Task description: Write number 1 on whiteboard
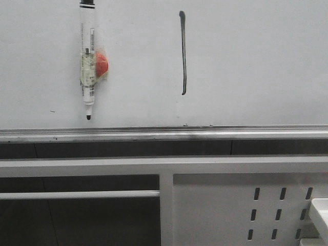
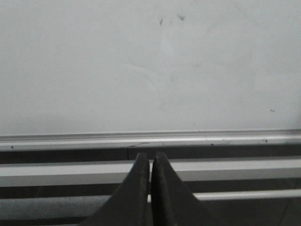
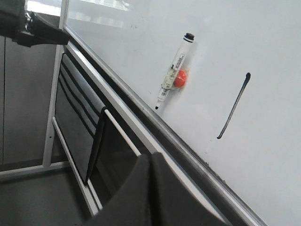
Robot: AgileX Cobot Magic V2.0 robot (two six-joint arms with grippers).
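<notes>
The whiteboard (image 1: 246, 66) fills the upper front view, with a silver rail (image 1: 164, 134) along its lower edge. The number 1 (image 1: 183, 54), a thin black vertical stroke thicker at its top, is drawn near the middle; it also shows in the right wrist view (image 3: 233, 106). A white marker pen with a red disc (image 1: 88, 61) hangs on the board to the left of the stroke, tip down, and shows in the right wrist view (image 3: 172, 79). My left gripper (image 2: 151, 156) is shut and empty below the rail. My right gripper (image 3: 150, 155) is shut and empty, away from the board.
A white perforated metal frame (image 1: 241, 205) stands below the board. A white rail (image 1: 79, 195) crosses its left opening. A white edge (image 1: 320, 210) shows at the lower right. The left arm's dark end (image 3: 28, 26) appears in the right wrist view.
</notes>
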